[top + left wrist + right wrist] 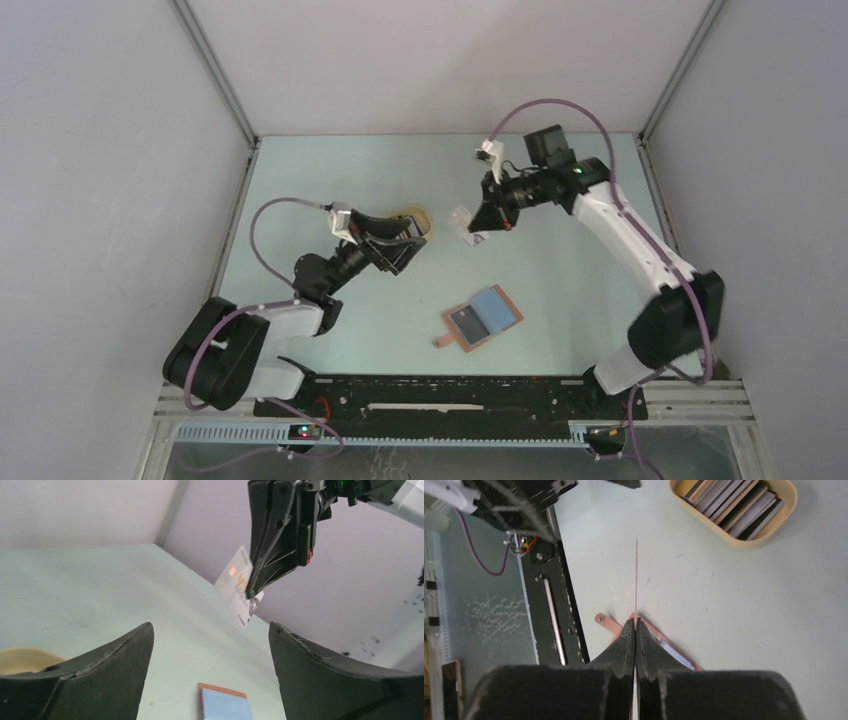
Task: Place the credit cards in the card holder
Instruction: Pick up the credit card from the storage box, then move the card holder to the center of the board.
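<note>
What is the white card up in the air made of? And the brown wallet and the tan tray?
The thin white card: likely stiff plastic with a smooth printed face; it stays flat and looks hairline-thin edge-on. The reddish-brown folding card holder: looks like leather or an imitation, matte, with a flat strap tab. The oval tan tray: probably moulded plastic, with a smooth rounded rim.

Soft, even light fills all three views, with only faint shadows on the pale table [400, 170]. In the left wrist view the near fingers [100, 675] look dark, and print on the card [235, 582] is blurred.
</note>
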Tool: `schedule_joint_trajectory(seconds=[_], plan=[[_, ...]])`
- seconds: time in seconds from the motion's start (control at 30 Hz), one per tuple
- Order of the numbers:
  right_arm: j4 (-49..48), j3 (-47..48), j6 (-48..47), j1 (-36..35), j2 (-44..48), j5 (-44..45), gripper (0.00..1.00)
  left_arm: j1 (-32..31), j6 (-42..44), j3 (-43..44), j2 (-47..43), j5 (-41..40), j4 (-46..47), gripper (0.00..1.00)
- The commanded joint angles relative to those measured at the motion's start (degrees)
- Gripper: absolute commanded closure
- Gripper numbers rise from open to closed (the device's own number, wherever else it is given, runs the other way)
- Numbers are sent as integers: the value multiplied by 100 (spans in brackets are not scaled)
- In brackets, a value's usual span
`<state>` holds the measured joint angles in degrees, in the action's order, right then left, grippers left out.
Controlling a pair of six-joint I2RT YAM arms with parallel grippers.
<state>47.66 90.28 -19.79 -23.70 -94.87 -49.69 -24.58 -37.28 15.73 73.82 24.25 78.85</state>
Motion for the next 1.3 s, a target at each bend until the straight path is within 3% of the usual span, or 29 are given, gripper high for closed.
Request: schedule_joint_trajectory(seconds=[0.0, 0.13, 0.23, 0.37, 0.5, 0.87, 1.07, 1.27], plan=[[-483, -948, -578, 372, 1246, -341, 100, -94, -548, 650, 449, 1445, 797, 10], [-693, -1813, -985, 783, 2060, -1194, 100, -562, -52, 744, 397, 1496, 790, 8], [-964, -2574, -1031, 992, 2521, -1755, 100, -846, 147, 925, 539, 1616, 790, 0], [-1535, -3338, -886, 1114, 3037, -1841, 100, -945, -58, 1254, 927, 1775, 790, 0], [-1697, -3388, -642, 1234, 3004, -1957, 100, -1048, -112, 1506, 1334, 2079, 792, 0], [-1365, -3107, -732, 1237, 2195, -2330, 100, -1264, 400, 1198, 1454, 1537, 791, 0], [-1401, -3111, -708, 1237, 2068, -2438, 100, -1300, 363, 1306, 1599, 1553, 790, 12], [-1413, -3099, -688, 1237, 1940, -2438, 100, -1324, 187, 1435, 1744, 1601, 790, 35]])
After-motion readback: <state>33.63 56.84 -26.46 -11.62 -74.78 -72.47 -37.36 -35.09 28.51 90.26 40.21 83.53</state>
